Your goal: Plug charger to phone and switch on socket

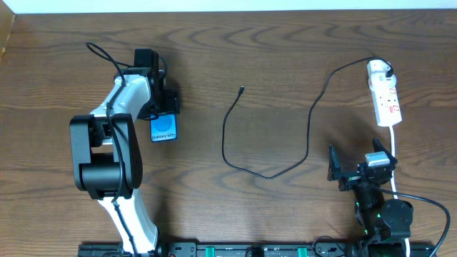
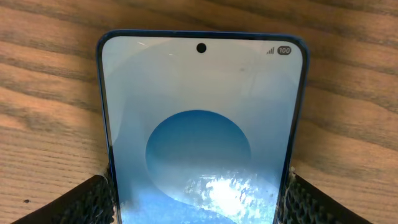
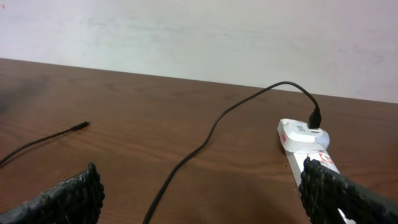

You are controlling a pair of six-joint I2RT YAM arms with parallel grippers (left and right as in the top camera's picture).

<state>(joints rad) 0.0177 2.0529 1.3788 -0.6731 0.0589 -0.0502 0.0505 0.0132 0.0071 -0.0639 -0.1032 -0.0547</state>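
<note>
The phone (image 1: 163,130) lies flat on the wooden table at left, blue screen up. In the left wrist view the phone (image 2: 199,106) fills the middle of the frame. My left gripper (image 1: 162,114) (image 2: 198,186) has one finger beside each long edge of it. The charger (image 1: 308,121) is a thin black cable. Its plug sits in the far end of the white socket (image 1: 385,96) at far right, and its loose connector tip (image 1: 242,89) lies mid-table. My right gripper (image 1: 355,158) (image 3: 202,186) is wide open and empty, just short of the socket (image 3: 305,140) and the cable (image 3: 205,140).
The socket's white cord (image 1: 395,153) runs toward the front edge past my right arm. A black rail (image 1: 250,250) lines the front edge. A pale wall (image 3: 199,37) stands behind the table's far edge.
</note>
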